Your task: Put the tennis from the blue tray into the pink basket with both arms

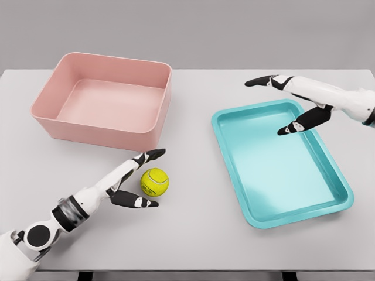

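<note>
1. The pink basket [105, 100] sits at 10 o'clock on the table [193, 234], nothing in it yet.
2. The blue tray [281, 161] at 3 o'clock looks bare.
3. My right hand [293, 108] hovers over the tray's far end, fingers spread, holding nothing.
4. My left hand [136, 181] at 7 o'clock is spread around the ball, not clamped.
5. The tennis ball [154, 182] is on the table between basket and tray. I reckon I'm mid-handover: next is closing the left fingers, then lifting toward 11.
6. No readable writing anywhere.

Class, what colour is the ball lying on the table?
Yellow-green tennis ball with white seams, seen in the head view.
</note>
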`<state>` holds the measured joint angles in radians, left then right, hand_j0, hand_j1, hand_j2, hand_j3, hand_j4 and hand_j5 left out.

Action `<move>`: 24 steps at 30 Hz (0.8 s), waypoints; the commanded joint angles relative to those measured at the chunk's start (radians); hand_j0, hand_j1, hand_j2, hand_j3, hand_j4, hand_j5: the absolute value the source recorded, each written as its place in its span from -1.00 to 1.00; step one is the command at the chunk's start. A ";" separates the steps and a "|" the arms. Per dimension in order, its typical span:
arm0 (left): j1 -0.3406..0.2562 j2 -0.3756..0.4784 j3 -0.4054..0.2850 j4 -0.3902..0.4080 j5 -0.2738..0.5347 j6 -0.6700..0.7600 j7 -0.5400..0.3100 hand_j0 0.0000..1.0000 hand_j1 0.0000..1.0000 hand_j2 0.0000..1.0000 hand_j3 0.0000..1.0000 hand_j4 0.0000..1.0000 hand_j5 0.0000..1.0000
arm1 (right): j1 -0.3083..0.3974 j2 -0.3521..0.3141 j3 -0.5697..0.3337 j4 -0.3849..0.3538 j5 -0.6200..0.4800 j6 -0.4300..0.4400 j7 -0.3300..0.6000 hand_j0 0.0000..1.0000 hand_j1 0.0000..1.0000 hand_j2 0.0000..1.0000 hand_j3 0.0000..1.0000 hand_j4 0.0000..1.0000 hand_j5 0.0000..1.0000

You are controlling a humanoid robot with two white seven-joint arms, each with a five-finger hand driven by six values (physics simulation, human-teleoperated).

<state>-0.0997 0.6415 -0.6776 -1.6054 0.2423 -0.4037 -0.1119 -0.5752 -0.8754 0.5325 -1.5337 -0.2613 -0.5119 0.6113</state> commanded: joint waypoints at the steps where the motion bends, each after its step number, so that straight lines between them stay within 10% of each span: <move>1: 0.000 -0.003 0.000 0.004 0.000 0.008 0.000 0.92 0.92 0.92 0.92 0.92 0.92 | 0.000 -0.001 0.007 -0.002 -0.007 0.006 0.000 1.00 1.00 1.00 1.00 1.00 1.00; 24: -0.003 0.000 -0.007 0.008 0.009 0.002 0.008 0.05 0.05 0.05 0.05 0.05 0.05 | 0.002 0.016 0.021 -0.003 -0.007 0.010 0.000 1.00 1.00 1.00 1.00 1.00 1.00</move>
<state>-0.1028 0.6405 -0.6845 -1.5947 0.2464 -0.4016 -0.1056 -0.5737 -0.8578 0.5526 -1.5364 -0.2611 -0.5041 0.6113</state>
